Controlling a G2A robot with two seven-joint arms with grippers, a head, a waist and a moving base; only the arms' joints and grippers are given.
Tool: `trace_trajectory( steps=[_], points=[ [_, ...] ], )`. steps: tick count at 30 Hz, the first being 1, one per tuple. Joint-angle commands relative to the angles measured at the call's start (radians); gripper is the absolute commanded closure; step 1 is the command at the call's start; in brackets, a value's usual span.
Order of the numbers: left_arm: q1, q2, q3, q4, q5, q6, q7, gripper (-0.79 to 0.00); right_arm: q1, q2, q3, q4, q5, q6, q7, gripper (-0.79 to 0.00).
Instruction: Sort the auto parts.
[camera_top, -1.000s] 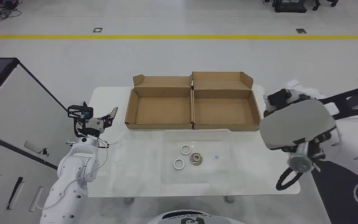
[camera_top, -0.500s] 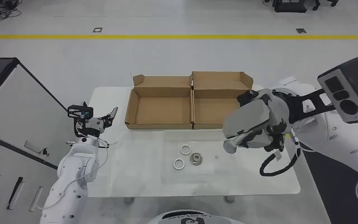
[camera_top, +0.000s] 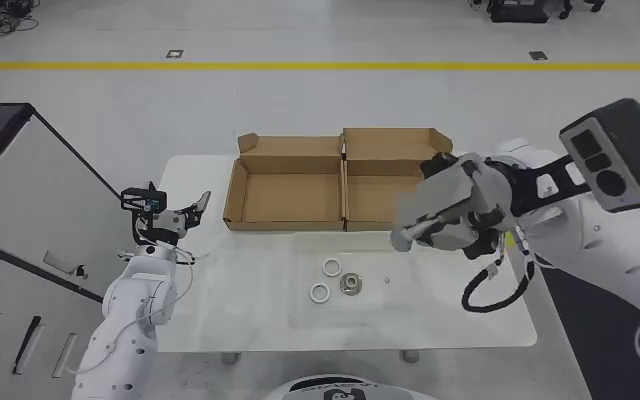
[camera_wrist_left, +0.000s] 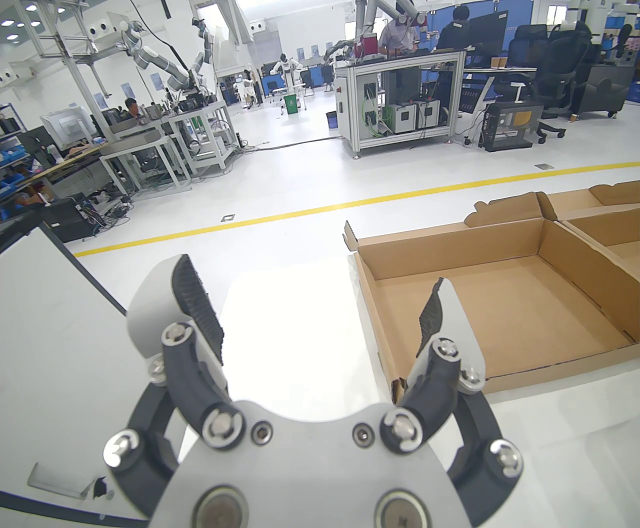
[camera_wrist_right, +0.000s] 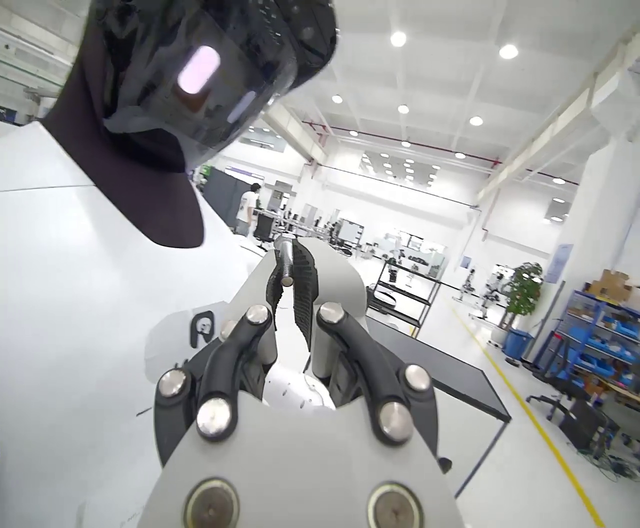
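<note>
Found right gripper (camera_wrist_right: 292, 262) clamped on a threaded metal bolt (camera_wrist_right: 286, 267), gripped by the shank between the ribbed pads and carried clear of the table (camera_top: 250, 310). Judged from the top view to hang raised near the front wall of the right cardboard box (camera_top: 370, 195), with the arm crossing the table's right side.

Checked against one second back: found that arm then drawn off at the table's right edge. Half a second back, found it swung in over the table; now carried slightly further toward the boxes. Took this as transport of the bolt in progress, with release into a box not yet close. Cannot confirm which box is meant.

Found left gripper (camera_wrist_left: 315, 287) with fingers spread wide and nothing between them, parked near the outer wall of the left cardboard box (camera_wrist_left: 500, 310), over the table's left edge. Noted no shift in it across the three top views.

Found the other parts unmoved on the table in front of the boxes: a farther white ring (camera_top: 331, 266), a nearer white ring (camera_top: 319, 293), a metal bearing-like part (camera_top: 350, 284) just beside them, and a small item (camera_top: 386, 281) too small to identify. With four parts yet to lift, judged sorting far from done
</note>
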Motion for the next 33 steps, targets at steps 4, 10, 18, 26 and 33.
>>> trace_trajectory(
  steps=[4,10,18,26,33],
  points=[
    [0.000,0.000,0.000,0.000,0.000,0.000,0.000,-0.785,-0.075,0.057,0.110,0.093,0.066,-0.025,0.156,0.000],
    [0.000,0.000,0.000,0.000,0.000,0.000,0.000,-0.785,-0.155,0.134,0.232,0.152,0.193,-0.045,0.408,0.000],
    [0.000,0.000,0.000,0.000,0.000,0.000,0.000,-0.785,-0.085,0.153,0.249,0.200,0.410,-0.045,0.782,0.000],
    [0.000,0.000,0.000,0.000,0.000,0.000,0.000,-0.785,0.115,0.052,0.112,0.327,0.570,-0.045,1.017,0.000],
    [0.000,0.000,0.000,0.000,0.000,0.000,0.000,-0.785,0.278,-0.066,-0.029,0.508,0.628,-0.045,1.215,0.000]
  ],
)
